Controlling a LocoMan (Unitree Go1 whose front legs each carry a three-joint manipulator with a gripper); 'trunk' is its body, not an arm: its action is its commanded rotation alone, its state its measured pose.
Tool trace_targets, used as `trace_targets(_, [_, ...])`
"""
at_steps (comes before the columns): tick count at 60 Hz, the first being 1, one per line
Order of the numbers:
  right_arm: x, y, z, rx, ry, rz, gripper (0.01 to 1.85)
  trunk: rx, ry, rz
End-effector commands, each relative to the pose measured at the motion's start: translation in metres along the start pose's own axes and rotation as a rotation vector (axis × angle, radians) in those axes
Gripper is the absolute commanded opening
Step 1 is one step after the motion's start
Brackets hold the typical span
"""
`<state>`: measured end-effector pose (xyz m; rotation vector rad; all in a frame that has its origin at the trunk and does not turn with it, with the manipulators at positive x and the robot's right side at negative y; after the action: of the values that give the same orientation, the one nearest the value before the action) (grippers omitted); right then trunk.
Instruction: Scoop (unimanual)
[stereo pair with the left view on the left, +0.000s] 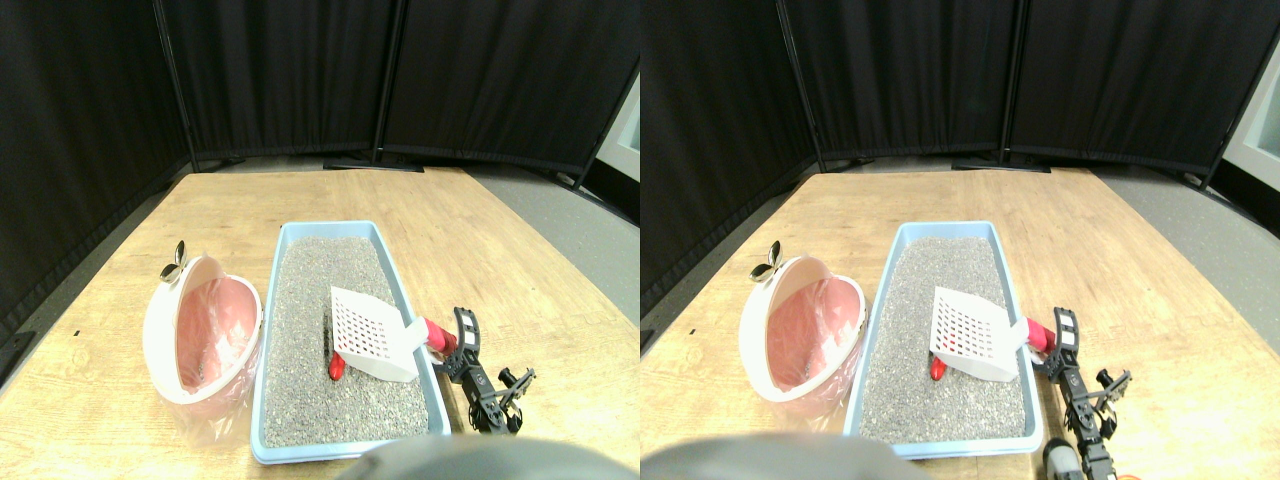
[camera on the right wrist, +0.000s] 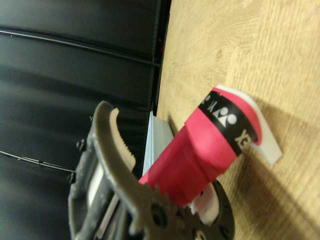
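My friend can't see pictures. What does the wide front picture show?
A robot gripper holds the red handle of a white slotted scoop over a blue tray of grey litter, where a small red thing lies. A pink-lined white bin sits beside the tray on a wooden table.

Open wooden tabletop lies right of the blue litter tray, so there's room to reach in from that side. The white scoop sits over the tray's right wall, blocking the middle. On the left, the pink-lined bin stands just beside the tray. Black curtains wall off the back.
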<state>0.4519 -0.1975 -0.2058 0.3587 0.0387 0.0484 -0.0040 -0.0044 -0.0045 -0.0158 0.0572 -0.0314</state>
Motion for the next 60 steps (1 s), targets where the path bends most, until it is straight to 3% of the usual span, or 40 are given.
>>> trace_targets(1, [0.006, 0.002, 0.005, 0.000, -0.023, -0.003, 0.87, -0.024, 0.023, 0.007])
trace_targets(26, [0.017, 0.002, 0.000, 0.038, 0.017, -0.022, 0.85, -0.037, 0.034, 0.016])
trace_targets(36, [0.022, -0.001, -0.007, 0.073, 0.087, -0.074, 0.85, -0.043, 0.040, 0.023])
trace_targets(49, [0.026, -0.001, -0.010, 0.062, 0.069, -0.045, 0.53, -0.049, 0.042, 0.026])
trace_targets(50, [0.027, -0.001, -0.010, 0.050, 0.046, -0.048, 0.40, -0.049, 0.042, 0.026])
trace_targets(51, [0.027, -0.001, -0.010, 0.050, 0.046, -0.048, 0.40, -0.049, 0.042, 0.026])
trace_targets(53, [0.028, -0.002, -0.011, 0.057, 0.003, 0.003, 0.09, -0.049, 0.042, 0.026])
trace_targets(60, [0.027, -0.002, -0.009, 0.049, -0.033, 0.003, 0.05, -0.048, 0.041, 0.025])
